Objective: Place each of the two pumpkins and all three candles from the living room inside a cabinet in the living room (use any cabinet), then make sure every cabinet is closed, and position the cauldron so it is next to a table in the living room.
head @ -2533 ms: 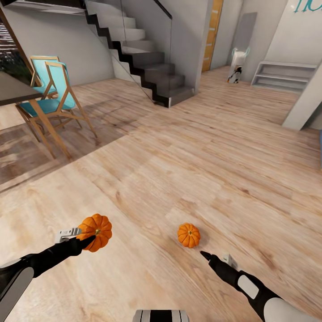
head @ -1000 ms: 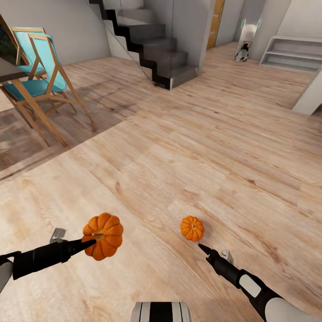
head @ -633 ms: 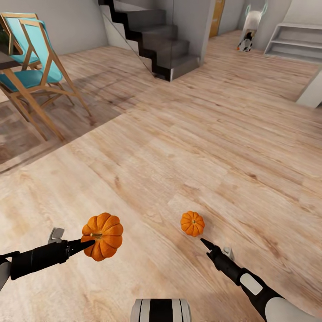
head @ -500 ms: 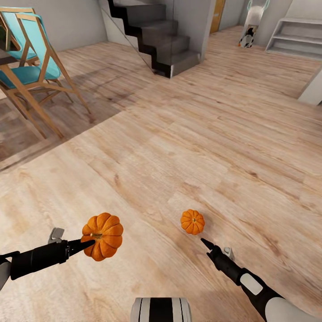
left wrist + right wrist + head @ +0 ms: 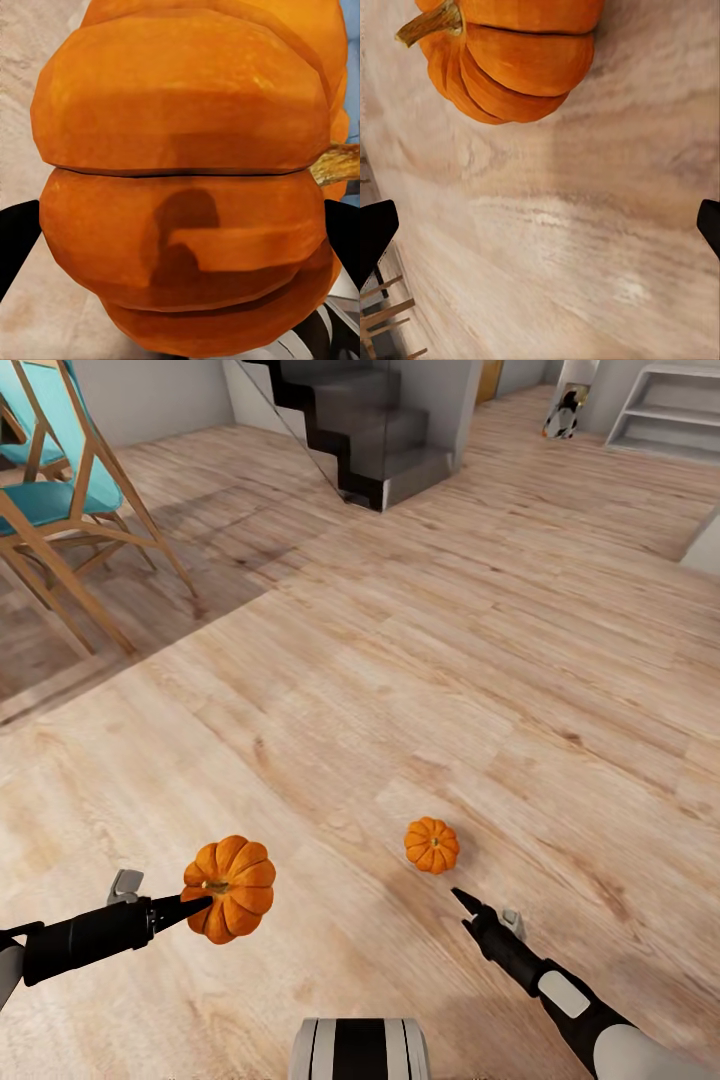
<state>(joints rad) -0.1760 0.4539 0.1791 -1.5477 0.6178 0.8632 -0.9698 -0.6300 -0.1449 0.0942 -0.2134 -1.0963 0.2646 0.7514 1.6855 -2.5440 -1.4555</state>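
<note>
At the bottom middle of the head view sits the robot's own striped body [image 5: 360, 1048]. Low on the left, the left pincer [image 5: 196, 905] holds a pumpkin [image 5: 231, 887] up off the floor. In the left wrist view that held pumpkin [image 5: 187, 187] sits squeezed between the two dark fingers [image 5: 16, 244], with its stem sticking out to one side.

Low on the right, the right pincer [image 5: 466, 907] points up and to the left. Its jaws stand wide apart and hold nothing; in the right wrist view the two black fingertips [image 5: 375, 232] sit at the far edges. Just past its tip, near the middle of the frame, a second pumpkin [image 5: 432, 845] rests on the wood floor [image 5: 430, 660]. The right wrist view shows this floor pumpkin [image 5: 510, 56] close ahead.

Farther off, in the upper left, stands a wooden chair with a blue seat [image 5: 60, 500]. At the top middle are dark stairs [image 5: 360, 430]. In the top right corner are pale shelves [image 5: 665, 410].
</note>
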